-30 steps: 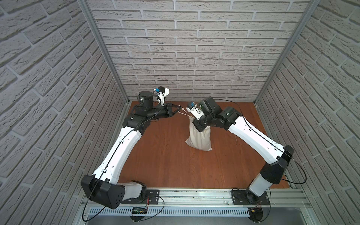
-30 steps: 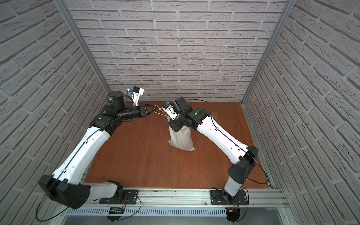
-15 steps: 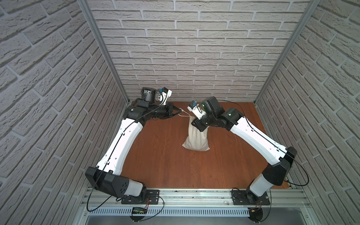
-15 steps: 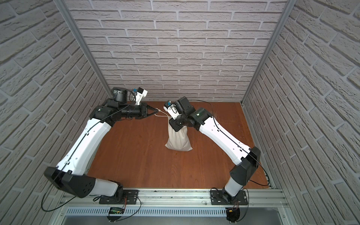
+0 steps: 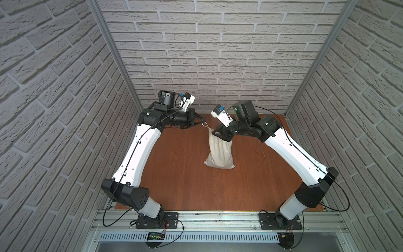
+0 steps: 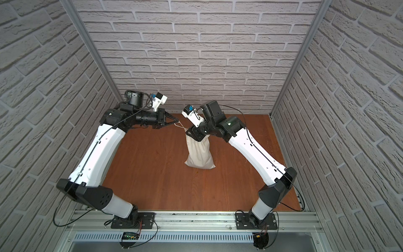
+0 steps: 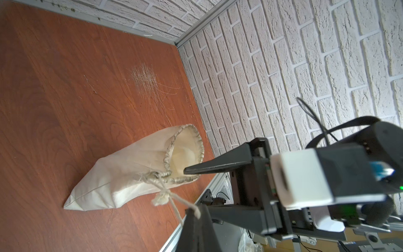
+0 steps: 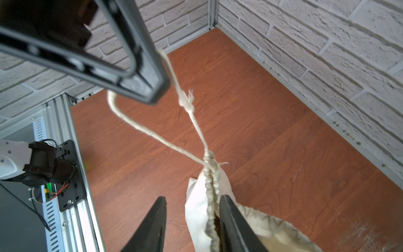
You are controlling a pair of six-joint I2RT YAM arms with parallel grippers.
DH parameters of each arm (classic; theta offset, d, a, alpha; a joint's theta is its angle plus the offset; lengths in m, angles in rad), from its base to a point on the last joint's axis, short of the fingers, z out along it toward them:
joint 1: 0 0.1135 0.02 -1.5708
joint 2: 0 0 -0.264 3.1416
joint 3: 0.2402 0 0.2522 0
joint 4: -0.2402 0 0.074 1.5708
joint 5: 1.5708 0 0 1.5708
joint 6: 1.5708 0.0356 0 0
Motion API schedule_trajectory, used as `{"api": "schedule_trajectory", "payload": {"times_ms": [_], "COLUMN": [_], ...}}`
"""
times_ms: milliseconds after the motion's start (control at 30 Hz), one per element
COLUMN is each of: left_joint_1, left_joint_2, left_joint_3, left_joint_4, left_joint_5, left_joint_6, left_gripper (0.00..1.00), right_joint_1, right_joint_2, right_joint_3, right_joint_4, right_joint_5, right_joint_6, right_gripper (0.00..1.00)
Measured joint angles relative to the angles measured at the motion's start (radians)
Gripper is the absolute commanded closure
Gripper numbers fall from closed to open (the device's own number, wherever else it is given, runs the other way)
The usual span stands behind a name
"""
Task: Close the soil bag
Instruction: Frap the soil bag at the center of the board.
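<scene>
Only the wrist views show how the right gripper (image 8: 193, 198) meets the soil bag (image 8: 199, 218). Its jaws stand apart: one finger (image 8: 231, 218) lies against the gathered rim, apparently inside the mouth, and the other finger (image 8: 152, 220) hangs outside, clear of the cloth. In both top views this gripper covers the neck.

The left wrist view adds that the mouth (image 7: 185, 150) gapes wide open. The left gripper (image 5: 203, 120) has its jaws together on the cord (image 8: 196, 124). Two strands run from its tip to the neck, one straight and carrying a knot (image 8: 186, 102), the other curved.

The bag rests with its base on the wooden table (image 5: 174, 174), towards the back and near the middle, and its neck is raised to the right gripper. The two grippers are near each other, with only the cord between them.

Pale scratches and thin fibres (image 7: 146, 76) mark the table beside the brick-patterned wall (image 5: 218, 65). A metal rail (image 5: 218, 218) runs along the front edge and carries both arm bases.
</scene>
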Motion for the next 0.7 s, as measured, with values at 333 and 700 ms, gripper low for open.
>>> {"api": "schedule_trajectory", "payload": {"times_ms": [333, 700], "left_joint_1": [0.003, 0.003], "left_joint_2": [0.003, 0.003], "left_joint_3": [0.003, 0.009], "left_joint_4": [-0.007, -0.007], "left_joint_5": [0.0, -0.002], "left_joint_6": [-0.008, -0.023], "left_gripper": [1.0, 1.0], "right_joint_1": [0.007, 0.054], "right_joint_2": [0.074, 0.079], "right_joint_3": [0.016, 0.016], "right_joint_4": [0.072, 0.135], "right_joint_5": [-0.105, -0.054], "right_joint_6": [-0.013, -0.014], "right_gripper": [0.7, 0.97]}}
